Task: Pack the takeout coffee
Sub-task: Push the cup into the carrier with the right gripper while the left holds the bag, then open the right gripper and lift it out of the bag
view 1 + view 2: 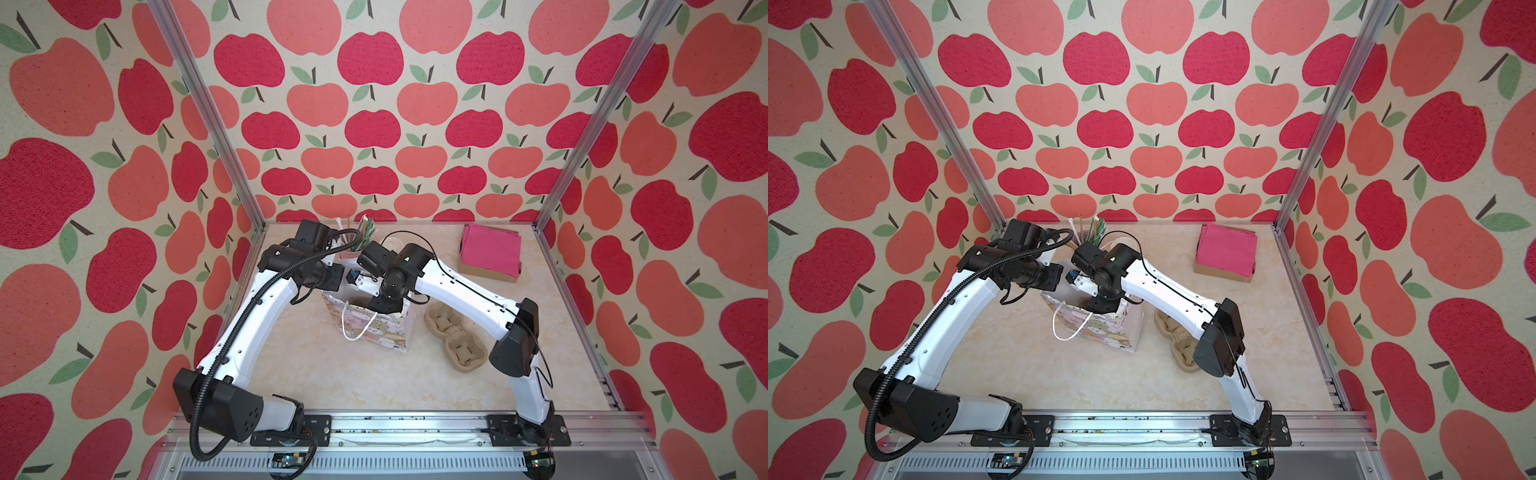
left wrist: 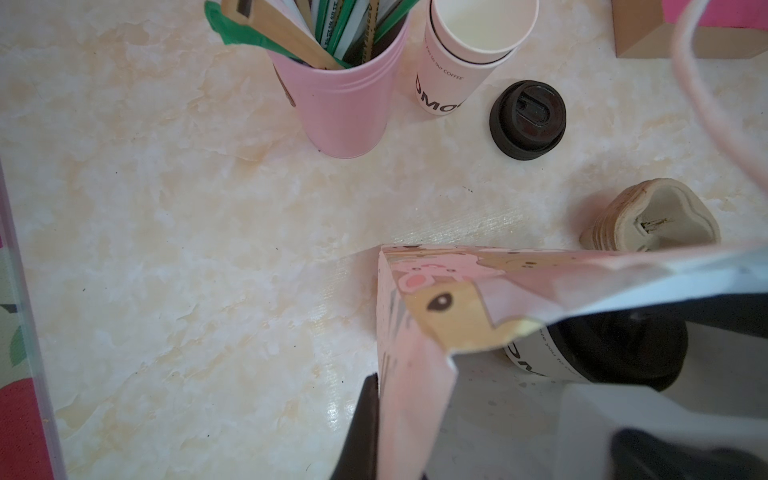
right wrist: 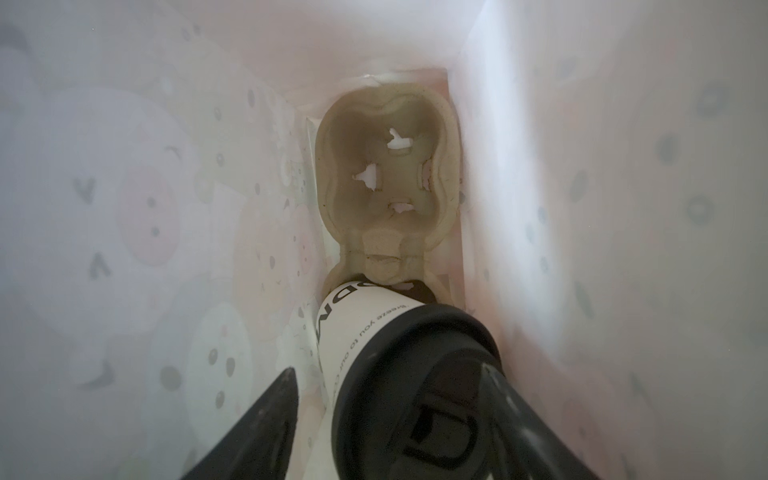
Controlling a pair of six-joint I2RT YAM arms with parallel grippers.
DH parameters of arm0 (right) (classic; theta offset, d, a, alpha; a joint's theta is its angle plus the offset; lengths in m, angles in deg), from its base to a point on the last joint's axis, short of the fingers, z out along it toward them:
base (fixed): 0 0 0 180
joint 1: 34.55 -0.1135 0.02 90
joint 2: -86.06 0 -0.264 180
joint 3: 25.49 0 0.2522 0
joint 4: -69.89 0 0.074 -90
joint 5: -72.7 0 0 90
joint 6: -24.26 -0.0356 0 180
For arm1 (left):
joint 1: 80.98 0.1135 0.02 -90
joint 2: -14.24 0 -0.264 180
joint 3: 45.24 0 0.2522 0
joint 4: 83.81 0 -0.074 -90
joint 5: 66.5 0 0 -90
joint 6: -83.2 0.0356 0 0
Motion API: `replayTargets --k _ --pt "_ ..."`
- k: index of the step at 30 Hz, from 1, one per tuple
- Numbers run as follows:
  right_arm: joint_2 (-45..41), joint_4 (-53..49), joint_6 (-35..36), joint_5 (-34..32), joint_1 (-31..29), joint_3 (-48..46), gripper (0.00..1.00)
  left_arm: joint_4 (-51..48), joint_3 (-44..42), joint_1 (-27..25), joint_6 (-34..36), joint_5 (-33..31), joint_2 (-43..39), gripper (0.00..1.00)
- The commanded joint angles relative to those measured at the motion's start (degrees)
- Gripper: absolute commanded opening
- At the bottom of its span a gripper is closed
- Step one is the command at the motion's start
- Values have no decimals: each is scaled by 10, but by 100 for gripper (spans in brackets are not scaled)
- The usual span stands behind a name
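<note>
Marble tabletop (image 1: pixel 332 374), action inside the bag (image 3: pixel 124 208): right gripper (image 3: pixel 386 370) straddles the cup (image 3: pixel 357 328), jaws loose, lid (image 3: pixel 415 374) nearest them, base away in the carrier (image 3: pixel 386 166); left gripper (image 1: pixel 351 279) pinches the bag rim.

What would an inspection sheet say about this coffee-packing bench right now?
Surface: pale marbled table, no spills seen.
Job's things: white cup with black lid stands in a pulp carrier inside the gift bag.
Clutter: pink cup of straws, stacked cups, spare lid, spare carriers, boxed pink napkins.
Grippers: left fingers pinch the bag's rim; right fingers inside the bag, open either side of the cup.
Cables: corrugated hose along the left arm; thin cable over the right arm.
Surroundings: apple-print walls, aluminium posts.
</note>
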Motion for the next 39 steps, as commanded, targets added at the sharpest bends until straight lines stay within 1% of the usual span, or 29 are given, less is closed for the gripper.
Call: replayTargets --k 1,4,7,11,14,17,22,28,31,36,39 --pt "-35 37 0 4 3 -17 63 -9 0 -1 11 3 -8 0" --pt "-45 59 0 11 3 -35 52 -8 -3 -1 10 5 -10 0" --pt "-52 78 0 23 4 -48 45 -9 -2 -2 10 7 -10 0" --pt "-56 89 4 26 3 -51 40 -8 -3 -2 11 9 -11 0" --pt "-63 94 6 18 3 -54 34 -8 -4 -2 11 8 -12 0" --pt "-76 107 8 12 2 -63 31 -7 -7 -2 11 8 -12 0" --pt "-104 137 6 10 2 -86 23 -2 -12 -2 11 7 -15 0" --pt "-140 180 2 13 4 -122 11 3 -19 -2 10 9 -21 0" --pt "-161 205 -1 13 6 -142 11 4 -21 -2 9 9 -25 0" --pt "-211 266 -13 29 15 -187 15 7 -24 -2 5 9 -32 0" --pt "-249 311 -28 55 25 -222 21 13 -26 -1 1 7 -39 7"
